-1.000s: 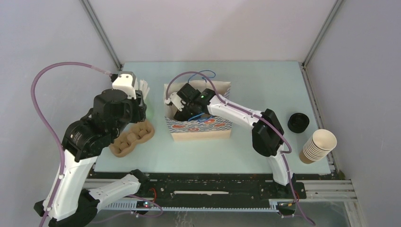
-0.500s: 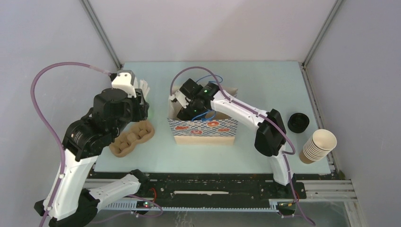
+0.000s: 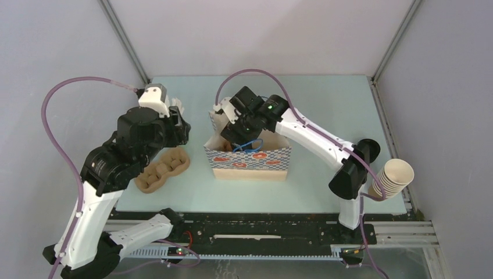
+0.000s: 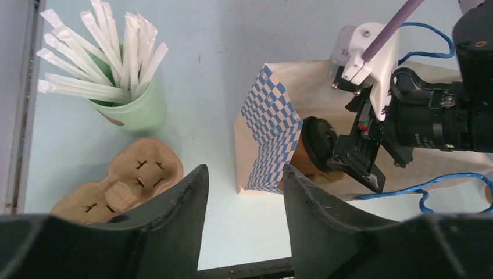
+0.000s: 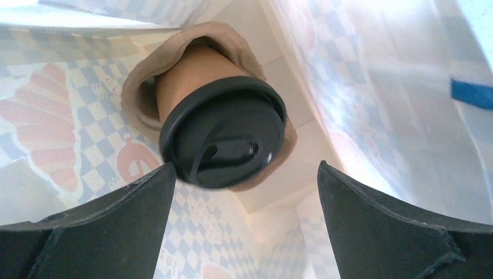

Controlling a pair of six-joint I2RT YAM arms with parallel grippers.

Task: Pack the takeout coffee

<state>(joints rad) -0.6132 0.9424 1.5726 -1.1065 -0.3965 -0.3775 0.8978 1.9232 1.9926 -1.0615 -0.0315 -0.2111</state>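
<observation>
The takeout coffee (image 5: 224,136), a tan-brown cup with a black lid, lies tilted inside the checkered paper bag (image 3: 250,158), ringed by tan cardboard. The left wrist view shows the coffee (image 4: 317,145) through the bag's (image 4: 270,139) open mouth. My right gripper (image 5: 245,168) is open at the bag's mouth, jaws wide apart on either side of the lid and not touching it. From above, the right gripper (image 3: 232,131) hides the cup. My left gripper (image 4: 244,171) is open and holds nothing, above the table left of the bag; from above it (image 3: 180,127) hangs between the bag and the left wall.
A pale green cup of white sticks (image 4: 125,110) stands at the left. Beside it lies a brown cardboard cup carrier (image 3: 163,168). Stacked lidless paper cups (image 3: 392,179) and black lids (image 3: 372,145) sit at the right edge. Blue bag handles (image 3: 250,145) hang in the bag's mouth.
My right gripper has opened wide and pulled up and back from deep in the bag; the coffee stays inside. The bag shifted slightly. My left gripper edged right.
</observation>
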